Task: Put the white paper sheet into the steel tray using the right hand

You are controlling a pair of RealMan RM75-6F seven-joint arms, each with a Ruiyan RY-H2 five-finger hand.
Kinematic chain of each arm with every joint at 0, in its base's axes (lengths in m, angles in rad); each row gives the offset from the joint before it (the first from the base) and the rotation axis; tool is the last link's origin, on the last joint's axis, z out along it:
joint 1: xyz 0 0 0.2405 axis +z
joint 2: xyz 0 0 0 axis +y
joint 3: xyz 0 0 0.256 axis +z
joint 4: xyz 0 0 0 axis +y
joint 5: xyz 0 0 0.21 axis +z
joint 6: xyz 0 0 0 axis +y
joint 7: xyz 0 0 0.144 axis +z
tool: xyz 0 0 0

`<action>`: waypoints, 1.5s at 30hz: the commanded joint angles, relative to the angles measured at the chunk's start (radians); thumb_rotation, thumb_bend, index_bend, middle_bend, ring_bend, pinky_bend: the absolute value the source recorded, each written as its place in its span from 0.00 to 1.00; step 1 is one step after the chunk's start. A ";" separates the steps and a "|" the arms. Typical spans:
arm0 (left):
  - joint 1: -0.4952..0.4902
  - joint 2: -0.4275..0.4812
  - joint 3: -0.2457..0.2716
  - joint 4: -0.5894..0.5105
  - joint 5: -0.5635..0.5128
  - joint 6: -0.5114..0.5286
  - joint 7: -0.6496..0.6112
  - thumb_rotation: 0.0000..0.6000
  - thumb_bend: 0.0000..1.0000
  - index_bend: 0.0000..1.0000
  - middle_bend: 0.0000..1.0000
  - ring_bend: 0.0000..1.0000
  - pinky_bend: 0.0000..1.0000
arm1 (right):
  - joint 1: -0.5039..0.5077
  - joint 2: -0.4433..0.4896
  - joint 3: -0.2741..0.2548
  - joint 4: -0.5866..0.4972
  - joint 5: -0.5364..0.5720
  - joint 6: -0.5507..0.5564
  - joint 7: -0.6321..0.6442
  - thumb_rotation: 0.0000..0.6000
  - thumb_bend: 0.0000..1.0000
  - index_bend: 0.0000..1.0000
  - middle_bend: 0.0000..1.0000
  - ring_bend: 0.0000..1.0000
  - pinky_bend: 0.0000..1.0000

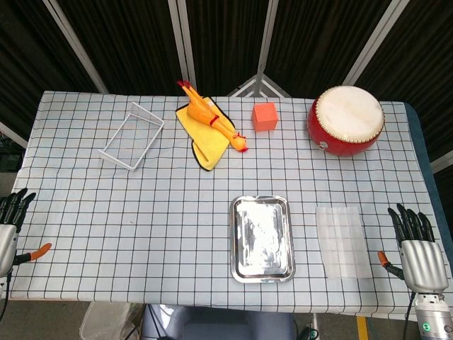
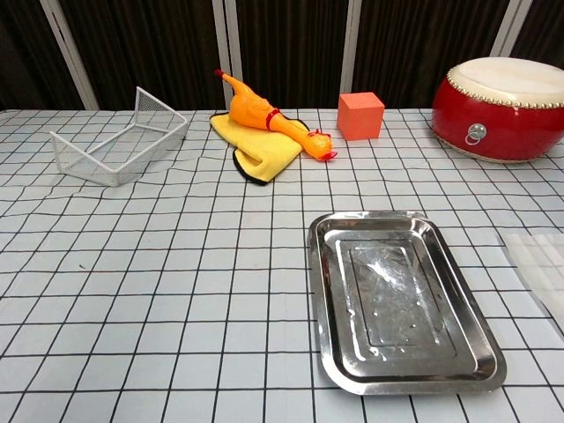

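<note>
The white paper sheet (image 1: 343, 241) lies flat on the checked tablecloth, just right of the steel tray (image 1: 262, 239); in the chest view only its left part (image 2: 539, 260) shows at the right edge. The tray (image 2: 398, 300) is empty and sits near the table's front edge. My right hand (image 1: 417, 241) hovers at the table's right front corner, right of the sheet, fingers spread and holding nothing. At the left edge my left hand (image 1: 10, 219) is partly in frame, fingers apart and empty. Neither hand appears in the chest view.
At the back stand a white wire basket (image 1: 132, 135), a rubber chicken (image 1: 211, 122) on a yellow cloth (image 1: 202, 138), an orange cube (image 1: 265, 116) and a red drum (image 1: 346, 120).
</note>
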 commanded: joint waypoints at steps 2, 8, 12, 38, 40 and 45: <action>0.000 0.000 0.000 0.001 0.000 0.000 0.001 1.00 0.00 0.00 0.00 0.00 0.00 | 0.000 -0.001 -0.001 -0.001 -0.002 0.000 -0.003 1.00 0.32 0.00 0.00 0.00 0.00; 0.000 0.001 0.001 0.000 0.007 0.005 0.000 1.00 0.00 0.00 0.00 0.00 0.00 | 0.000 -0.009 -0.011 -0.002 -0.014 -0.003 -0.018 1.00 0.32 0.00 0.00 0.00 0.00; -0.002 0.000 -0.002 0.002 0.005 0.002 -0.002 1.00 0.00 0.00 0.00 0.00 0.00 | 0.002 -0.030 -0.028 -0.007 -0.025 -0.017 -0.056 1.00 0.32 0.00 0.00 0.00 0.00; -0.002 0.008 -0.006 -0.010 -0.005 0.001 -0.013 1.00 0.00 0.00 0.00 0.00 0.00 | -0.006 -0.212 -0.076 0.111 0.161 -0.183 -0.351 1.00 0.32 0.00 0.00 0.00 0.00; -0.001 0.010 -0.007 -0.010 -0.004 0.003 -0.017 1.00 0.00 0.00 0.00 0.00 0.00 | -0.006 -0.216 -0.068 0.119 0.181 -0.189 -0.351 1.00 0.32 0.00 0.00 0.00 0.00; -0.001 0.010 -0.004 -0.009 -0.001 0.002 -0.019 1.00 0.00 0.00 0.00 0.00 0.00 | 0.000 -0.232 -0.060 0.147 0.206 -0.205 -0.353 1.00 0.32 0.00 0.00 0.00 0.00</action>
